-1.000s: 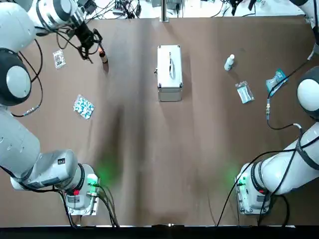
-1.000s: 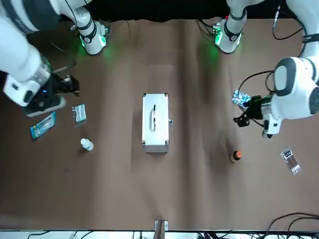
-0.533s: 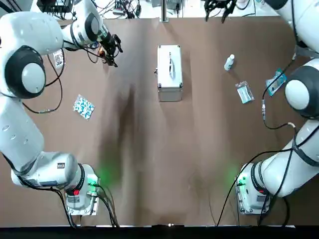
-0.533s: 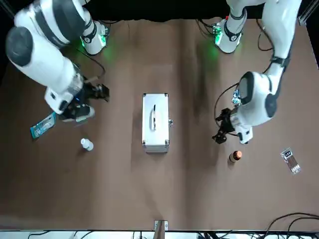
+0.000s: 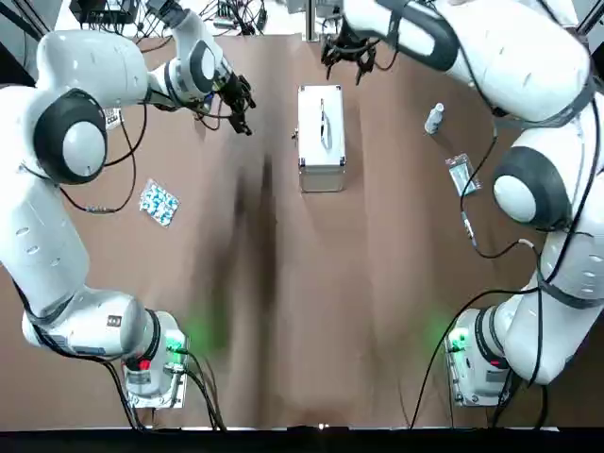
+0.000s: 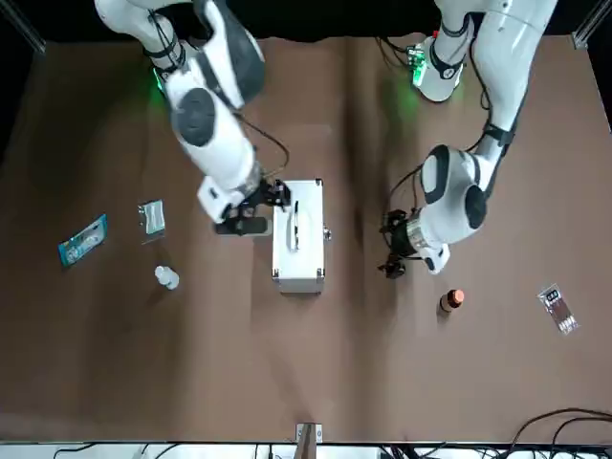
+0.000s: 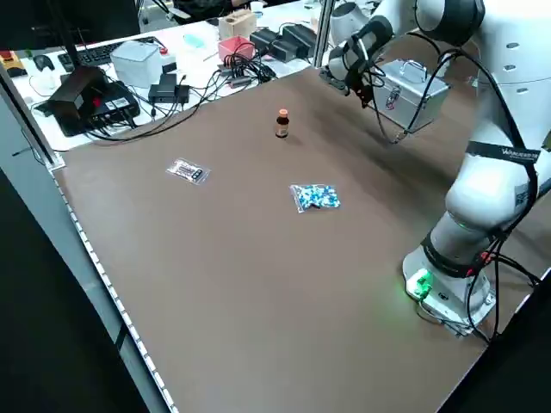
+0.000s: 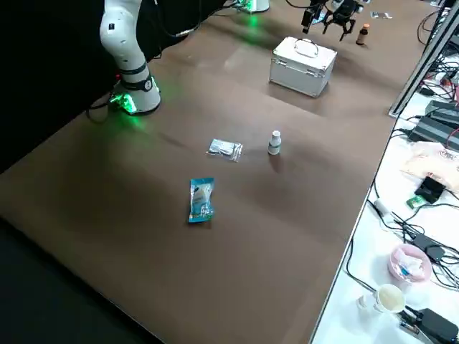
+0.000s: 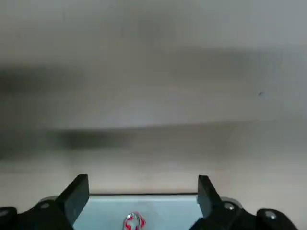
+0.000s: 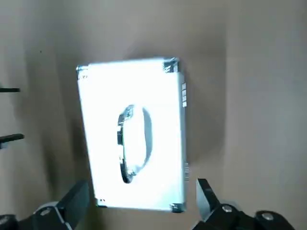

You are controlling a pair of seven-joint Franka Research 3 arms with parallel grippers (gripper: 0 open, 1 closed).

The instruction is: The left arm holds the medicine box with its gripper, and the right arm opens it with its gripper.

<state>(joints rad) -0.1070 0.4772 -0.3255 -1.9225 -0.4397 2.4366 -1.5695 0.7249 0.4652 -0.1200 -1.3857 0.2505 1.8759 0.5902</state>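
Brown cloth covers the desk (image 5: 311, 283), and cables run along its far edge. At the robot's far left lie a small printed card (image 7: 187, 171), its lettering too small to read, and a blue-and-white blister pack (image 5: 158, 202). Next comes the left end effector (image 9: 141, 181), above the cloth near the left side of the box (image 5: 321, 138) and apart from it, with its fingers spread wide and holding nothing. The silver box sits mid-desk toward the far edge with its lid shut. Its long axis points away from the robot, and its handle (image 5: 323, 123) lies flat along that axis. The right end effector (image 10: 141, 186) hovers over the box, fingers wide and empty, not touching it. Further right are a white bottle (image 5: 434, 118) and a clear sachet (image 5: 461, 176).
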